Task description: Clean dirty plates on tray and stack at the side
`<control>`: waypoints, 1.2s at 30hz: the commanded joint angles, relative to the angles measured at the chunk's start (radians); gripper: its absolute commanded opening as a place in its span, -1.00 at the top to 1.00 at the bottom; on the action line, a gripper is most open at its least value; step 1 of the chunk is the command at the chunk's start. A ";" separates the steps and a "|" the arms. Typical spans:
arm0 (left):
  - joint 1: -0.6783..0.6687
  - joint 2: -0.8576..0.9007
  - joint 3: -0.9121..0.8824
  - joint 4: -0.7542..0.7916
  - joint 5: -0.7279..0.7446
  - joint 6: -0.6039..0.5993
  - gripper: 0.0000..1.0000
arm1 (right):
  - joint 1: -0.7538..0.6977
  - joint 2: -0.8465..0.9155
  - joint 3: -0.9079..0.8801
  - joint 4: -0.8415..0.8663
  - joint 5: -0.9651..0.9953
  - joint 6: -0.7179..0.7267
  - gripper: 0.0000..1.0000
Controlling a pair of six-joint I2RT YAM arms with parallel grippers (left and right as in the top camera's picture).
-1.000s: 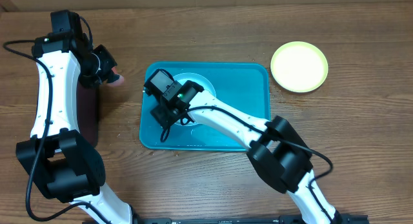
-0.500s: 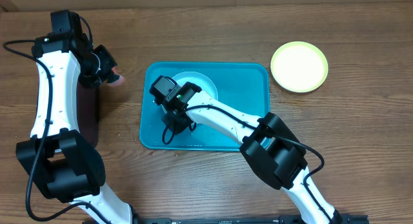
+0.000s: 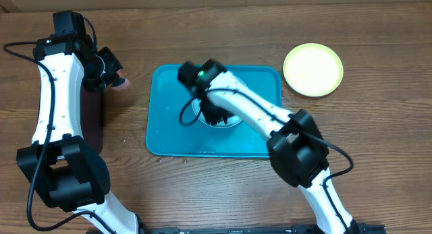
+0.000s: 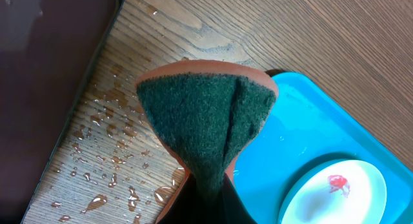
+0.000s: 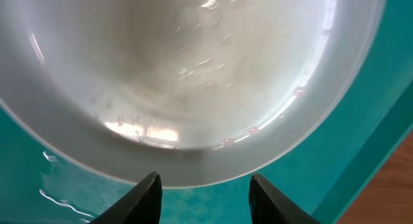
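Wooden surface (image 3: 378,160) was noted with the turquoise tray (image 3: 162,136) at its centre and a dark tray (image 4: 39,69) at the left edge.

One pale plate (image 4: 335,192) was seen inside the turquoise tray, toward its far middle. A red smear (image 4: 337,181) was recorded on it, and small reddish beads were seen along its rim in the right wrist view. It is judged not yet clean.

The right pincer (image 5: 206,188) was held with its fingers apart just at the near rim of that plate; nothing was gripped.

The left pincer (image 4: 205,201) was clamped on a green-faced sponge (image 4: 206,121), held above the wood just left of the turquoise tray. Water droplets (image 4: 110,166) were seen on the wood below it.

A light yellow plate (image 3: 312,70) was found off the tray, at the far right. No smear could be made out on it, so it is taken as finished and set aside.

A third plate was not found in any view. The task is judged about a third done: scrubbing and stacking of the pale plate remain.
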 commanded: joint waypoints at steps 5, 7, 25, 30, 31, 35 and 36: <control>-0.007 -0.015 0.013 0.001 0.012 0.020 0.91 | -0.062 -0.046 0.029 -0.029 -0.192 0.711 -0.22; -0.007 -0.015 0.013 0.000 0.013 0.020 0.92 | -0.048 -0.046 0.026 -0.045 -0.200 0.864 -0.47; -0.007 -0.015 0.013 -0.015 0.039 0.020 0.91 | 0.046 -0.045 -0.070 0.189 -0.180 1.466 -0.42; -0.007 -0.015 0.013 -0.014 0.039 0.020 0.92 | 0.032 -0.045 -0.140 0.196 -0.178 1.539 -0.42; -0.007 -0.015 0.013 -0.014 0.039 0.020 0.91 | 0.031 -0.045 -0.156 0.202 -0.180 1.554 -0.46; -0.007 -0.015 0.013 -0.014 0.039 0.020 0.91 | 0.030 -0.045 -0.198 0.239 -0.195 1.556 -0.49; -0.007 -0.015 0.013 -0.014 0.039 0.020 0.91 | 0.030 -0.045 -0.201 0.245 -0.187 1.556 -0.50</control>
